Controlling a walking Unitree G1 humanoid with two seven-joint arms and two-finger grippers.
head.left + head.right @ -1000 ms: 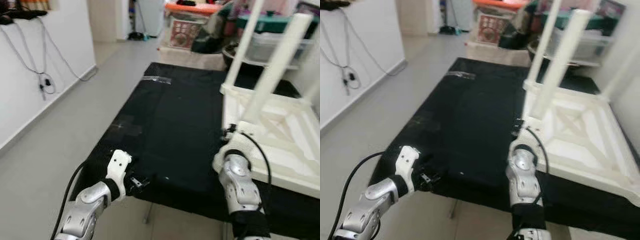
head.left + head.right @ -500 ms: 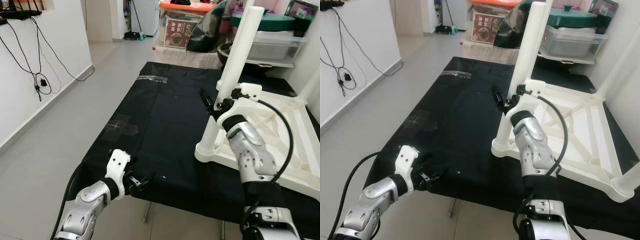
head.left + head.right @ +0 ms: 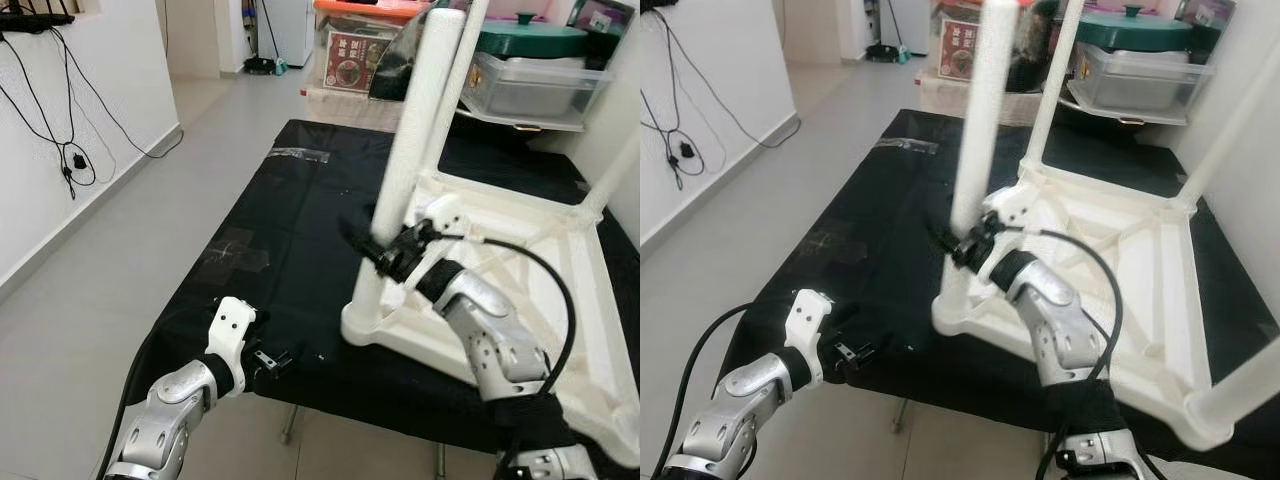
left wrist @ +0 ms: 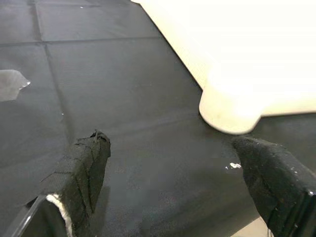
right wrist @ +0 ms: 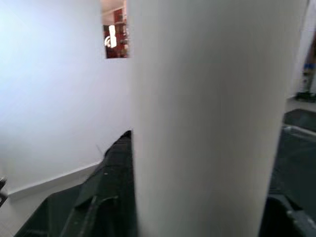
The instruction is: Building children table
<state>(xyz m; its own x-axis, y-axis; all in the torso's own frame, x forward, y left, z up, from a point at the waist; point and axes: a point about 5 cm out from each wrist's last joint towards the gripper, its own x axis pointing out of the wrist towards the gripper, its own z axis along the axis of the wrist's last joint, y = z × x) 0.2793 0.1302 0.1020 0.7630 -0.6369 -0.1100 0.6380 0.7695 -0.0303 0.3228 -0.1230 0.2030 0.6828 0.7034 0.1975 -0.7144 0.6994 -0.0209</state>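
Children's table (image 3: pixel 520 250): white, upside down on the black-covered surface (image 3: pixel 300 220), at about 2 o'clock from the robot, legs pointing up.
Right end effector (image 3: pixel 385 255): fingers straddle the near leg (image 3: pixel 405 170) low down; whether they actually pinch it, I cannot tell.
Left end effector (image 4: pixel 177 182): spread, empty, at the surface's near edge around 7 o'clock, just short of the table's corner.
Doing it well: grip the leg close to its socket and keep it upright while seating it; the free end effector could steady the frame.

Right gripper (image 3: pixel 372 252) clamped — left gripper (image 3: pixel 278 357) low, fingers spread.
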